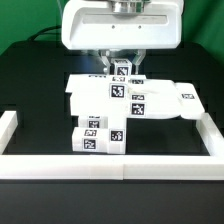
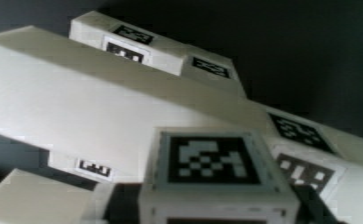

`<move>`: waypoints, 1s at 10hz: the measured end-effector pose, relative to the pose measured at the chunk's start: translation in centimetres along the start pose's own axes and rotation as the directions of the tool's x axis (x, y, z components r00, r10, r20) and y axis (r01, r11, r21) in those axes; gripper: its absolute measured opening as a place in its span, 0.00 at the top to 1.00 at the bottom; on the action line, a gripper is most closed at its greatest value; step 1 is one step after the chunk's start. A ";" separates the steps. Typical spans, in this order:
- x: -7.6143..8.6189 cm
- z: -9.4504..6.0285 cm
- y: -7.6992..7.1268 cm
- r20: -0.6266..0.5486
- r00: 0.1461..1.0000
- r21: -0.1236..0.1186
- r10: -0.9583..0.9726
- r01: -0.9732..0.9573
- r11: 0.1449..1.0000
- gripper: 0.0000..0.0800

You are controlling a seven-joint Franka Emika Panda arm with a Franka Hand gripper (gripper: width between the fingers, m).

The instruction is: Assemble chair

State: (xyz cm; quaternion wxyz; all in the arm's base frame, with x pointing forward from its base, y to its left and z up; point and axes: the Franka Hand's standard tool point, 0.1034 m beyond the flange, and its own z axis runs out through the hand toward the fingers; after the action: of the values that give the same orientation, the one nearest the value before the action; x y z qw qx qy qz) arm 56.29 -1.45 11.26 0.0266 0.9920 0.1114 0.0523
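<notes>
The chair is a cluster of matte white tagged pieces in the middle of the table. A wide flat panel (image 1: 95, 97) lies on top, with chunky tagged blocks (image 1: 100, 137) under its front. My gripper (image 1: 122, 70) hangs from the arm just behind the cluster, shut on a small white tagged block (image 1: 123, 69) that sits at the panel's back edge. In the wrist view this block (image 2: 213, 160) fills the space between my dark fingers (image 2: 128, 198), and my gripper (image 2: 215, 198) is closed on its sides. The long slanted white panel (image 2: 89, 90) lies beyond it.
A low white border wall runs along the exterior view's left (image 1: 8, 130), front (image 1: 110, 166) and right (image 1: 211, 130). Another flat white tagged piece (image 1: 175, 100) extends from the cluster toward the exterior view's right. The table top is black.
</notes>
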 end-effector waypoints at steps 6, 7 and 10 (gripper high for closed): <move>-0.1 0.0 0.6 -0.001 1.000 0.001 0.016 -0.016 1.000 0.64; -0.1 0.0 0.6 -0.001 1.000 0.001 0.014 -0.014 1.000 0.64; -0.1 0.0 0.6 -0.001 1.000 0.001 0.014 -0.014 1.000 0.64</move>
State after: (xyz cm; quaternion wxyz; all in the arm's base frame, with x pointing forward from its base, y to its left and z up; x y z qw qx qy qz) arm 56.29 -2.05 11.26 0.0259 0.9928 0.1044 0.0528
